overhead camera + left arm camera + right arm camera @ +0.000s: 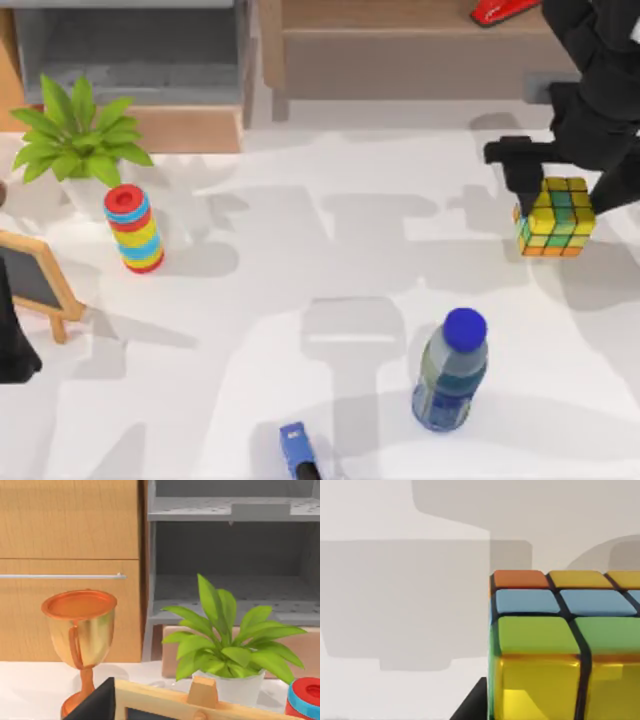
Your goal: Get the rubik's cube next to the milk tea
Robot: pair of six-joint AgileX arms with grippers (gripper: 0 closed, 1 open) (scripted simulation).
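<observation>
Two things matter to you on the desk (300, 290): the rubik's cube (555, 217) near the right edge toward the back, and the milk tea (451, 372) standing upright nearer the front edge, well apart from it. Your right gripper (560, 175) sits at the cube, its dark body over the cube's back and top, but you cannot tell whether its fingers are closed on it. The right wrist view puts the cube (565, 645) very close below the camera. You should judge the cube light, rigid and smooth-faced, so take it across two opposite flat sides, square on, not by corners. Your left arm is parked at the left edge by the small chalkboard (35, 275).
</observation>
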